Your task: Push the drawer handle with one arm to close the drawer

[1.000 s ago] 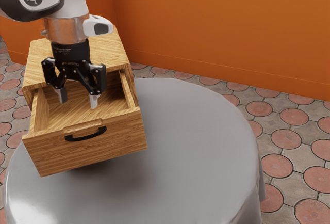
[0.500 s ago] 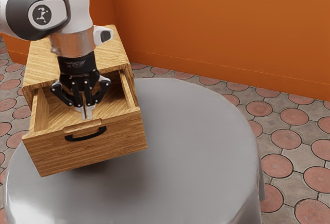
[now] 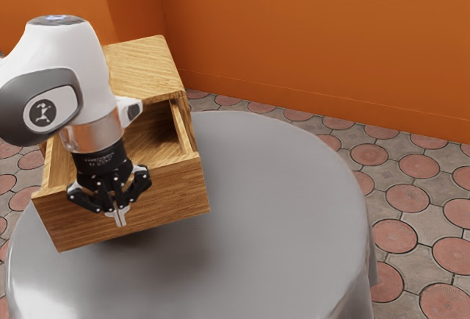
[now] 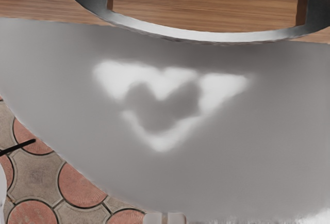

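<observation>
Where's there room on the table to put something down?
Bare gray tablecloth stretches from the open drawer to the table's round edge on the exterior view's right, and more lies between the drawer and that view's lower edge. It's crowded right at the drawer's front, where the gripper hangs near the handle.

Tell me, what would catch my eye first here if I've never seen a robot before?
Probably the big white arm reaching in from the exterior view's left, its black gripper closed in front of an open wooden drawer. Next, the vivid orange wall behind the round, grey-draped table. In the wrist view, the drawer's dark curved handle looms large.
</observation>
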Tool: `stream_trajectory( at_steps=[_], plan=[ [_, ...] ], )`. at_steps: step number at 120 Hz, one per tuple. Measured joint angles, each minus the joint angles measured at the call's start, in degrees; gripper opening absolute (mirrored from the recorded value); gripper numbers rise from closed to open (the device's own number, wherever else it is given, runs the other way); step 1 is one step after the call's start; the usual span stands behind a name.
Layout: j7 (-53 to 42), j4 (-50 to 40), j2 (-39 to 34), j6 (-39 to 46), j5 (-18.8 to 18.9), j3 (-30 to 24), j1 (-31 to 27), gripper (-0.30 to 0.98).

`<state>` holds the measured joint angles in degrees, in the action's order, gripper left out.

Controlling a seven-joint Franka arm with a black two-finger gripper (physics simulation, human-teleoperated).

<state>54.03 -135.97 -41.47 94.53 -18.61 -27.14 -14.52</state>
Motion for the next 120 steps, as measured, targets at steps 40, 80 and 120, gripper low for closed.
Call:
stream_trajectory(
  at_steps=[40,80,120],
  plan=[
    [-2.21,-3.01,0.12,8.09,2.54,3.77,3.36,-0.1],
    [-5.13,-3.4,1.31,10.96,6.84,7.34,4.78,-0.1],
    [-7.39,-3.82,4.26,14.11,9.62,8.21,5.41,-0.1]
  ],
)
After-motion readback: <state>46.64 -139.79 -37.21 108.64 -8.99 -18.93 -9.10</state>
